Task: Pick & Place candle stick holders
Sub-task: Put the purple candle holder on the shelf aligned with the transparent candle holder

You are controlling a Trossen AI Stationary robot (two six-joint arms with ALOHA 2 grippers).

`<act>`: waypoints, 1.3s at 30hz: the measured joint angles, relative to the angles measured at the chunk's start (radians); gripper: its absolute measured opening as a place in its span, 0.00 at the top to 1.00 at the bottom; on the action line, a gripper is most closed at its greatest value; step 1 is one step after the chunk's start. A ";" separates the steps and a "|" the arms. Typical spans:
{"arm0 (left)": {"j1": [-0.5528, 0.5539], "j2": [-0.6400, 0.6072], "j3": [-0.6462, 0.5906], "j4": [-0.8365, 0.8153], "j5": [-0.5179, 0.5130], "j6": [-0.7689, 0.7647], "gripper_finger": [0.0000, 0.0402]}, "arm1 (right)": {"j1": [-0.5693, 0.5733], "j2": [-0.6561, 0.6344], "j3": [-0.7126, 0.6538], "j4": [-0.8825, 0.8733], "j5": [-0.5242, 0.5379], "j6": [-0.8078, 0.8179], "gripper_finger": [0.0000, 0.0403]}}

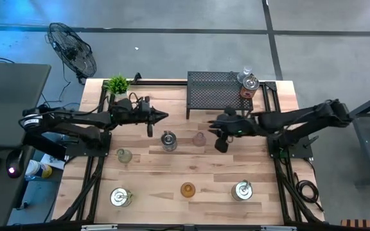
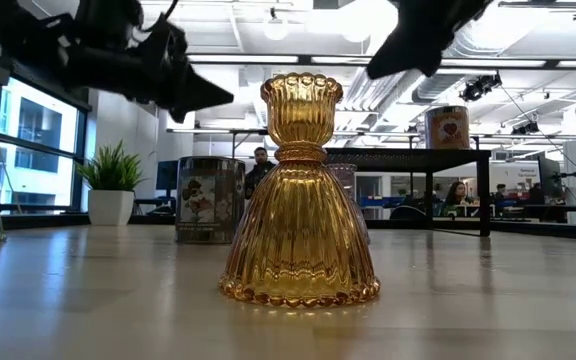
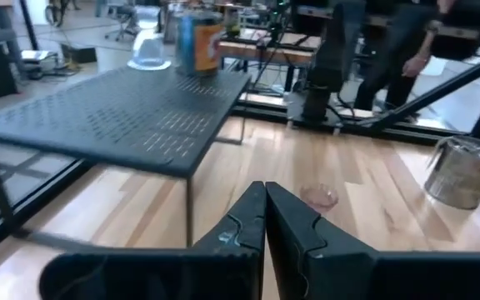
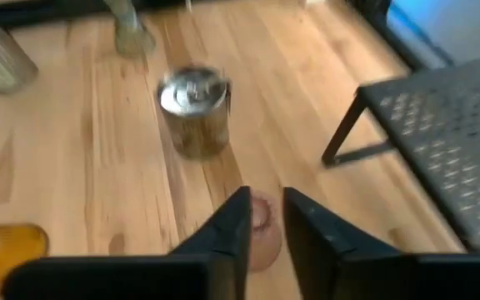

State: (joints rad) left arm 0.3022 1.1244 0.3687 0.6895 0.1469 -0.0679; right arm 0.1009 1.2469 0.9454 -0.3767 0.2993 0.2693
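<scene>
Right pincer (image 4: 263, 218), fingers narrowly parted, hovered above the pink glass holder (image 4: 261, 242) on the tabletop (image 1: 172, 170); left pincer (image 3: 265, 218) was closed; no label text was legible.

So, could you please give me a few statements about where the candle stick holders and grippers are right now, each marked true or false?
1. The left gripper has its fingers shut with nothing between them. True.
2. The black mesh rack carries no holders. False: a silver holder and a clear glass one stand on it.
3. The right gripper is open just above the pink glass holder. True.
4. The amber glass holder lies tipped on its side. False: it stands upright on the table.
5. The potted plant sits on the rack. False: it stands at the table's far left corner.
</scene>
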 joint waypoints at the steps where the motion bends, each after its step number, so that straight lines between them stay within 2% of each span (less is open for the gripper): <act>1: 0.008 0.000 -0.009 0.008 0.001 -0.001 0.99 | 0.000 0.030 0.018 -0.023 -0.006 0.010 0.78; 6: 0.012 0.000 -0.035 0.020 -0.001 0.007 0.99 | 0.000 0.191 0.112 -0.114 -0.048 0.056 0.54; 10: 0.012 0.005 -0.038 0.008 0.006 0.008 0.99 | -0.003 0.295 0.169 -0.121 -0.074 0.067 0.35; 15: 0.012 0.005 -0.039 -0.012 0.008 0.016 0.99 | -0.024 0.375 0.207 -0.121 -0.069 0.065 0.24; 19: 0.012 0.005 -0.039 -0.009 0.009 0.018 0.99 | -0.044 0.399 0.203 -0.118 -0.042 0.039 0.23; 28: 0.012 0.005 -0.039 -0.011 0.009 0.018 0.99 | -0.064 0.476 0.169 -0.037 -0.076 0.011 0.25; 32: 0.012 0.005 -0.039 -0.011 0.009 0.018 0.99 | -0.074 0.506 0.169 -0.039 -0.068 0.018 0.32; 39: 0.012 0.005 -0.038 -0.011 0.010 0.018 0.99 | -0.090 0.503 0.169 -0.006 -0.097 0.020 0.56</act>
State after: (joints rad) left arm 0.3141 1.1294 0.3305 0.6781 0.1570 -0.0498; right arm 0.0113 1.7503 1.1145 -0.3827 0.2020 0.2893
